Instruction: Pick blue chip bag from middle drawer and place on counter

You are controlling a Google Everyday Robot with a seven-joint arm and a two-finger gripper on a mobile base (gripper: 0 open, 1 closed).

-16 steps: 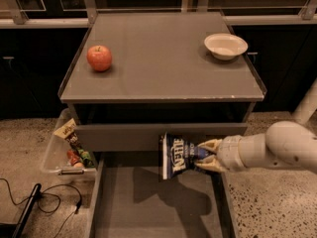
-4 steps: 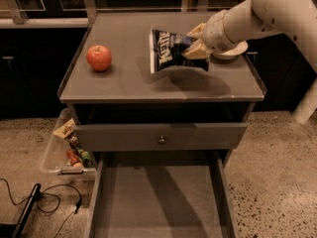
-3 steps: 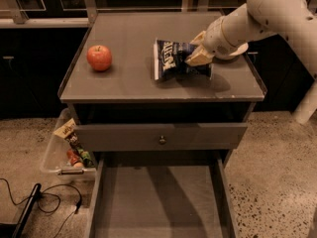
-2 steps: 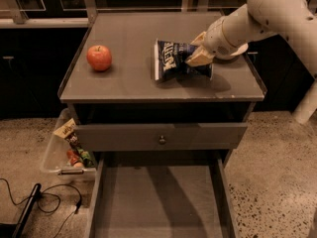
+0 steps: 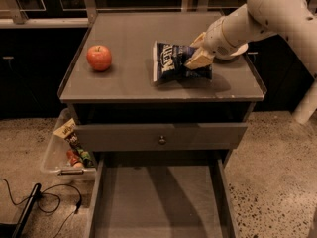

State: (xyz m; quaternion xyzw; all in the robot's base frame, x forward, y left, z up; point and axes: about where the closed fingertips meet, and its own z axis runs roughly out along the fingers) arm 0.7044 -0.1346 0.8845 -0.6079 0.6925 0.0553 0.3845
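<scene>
1. Camera view, the state of things: the tool (image 5: pixel 198 59) is opening at the end of the blue chip bag (image 5: pixel 171 66) nearest the arm. The bag lies on the tabletop (image 5: pixel 129 38) and stretches away from the tool. The middle drawer (image 5: pixel 158 202) stands pulled out and bare, well below the tool.
2. Camera view, risk at release: the crinkly foil may cling to 1 finger. If the tool lifts before its fingers are fully apart, the bag could rise with it, then flop or skid.
3. Camera view, risk behind the tool: a white bowl (image 5: pixel 240 50) sits just behind the tool, partly hidden by the arm. A withdrawal that swings backward could knock it toward the tabletop's far side edge.
4. Camera view, risk in front of the tool: the bag lies near the front edge. A drag toward that edge could tip it off, and it would likely drop back into the open drawer below.
5. Camera view, low risk: the apple (image 5: pixel 99 57) is well apart from the tool, beyond the bag. Only a hard shove of the bag would set it rolling.
</scene>
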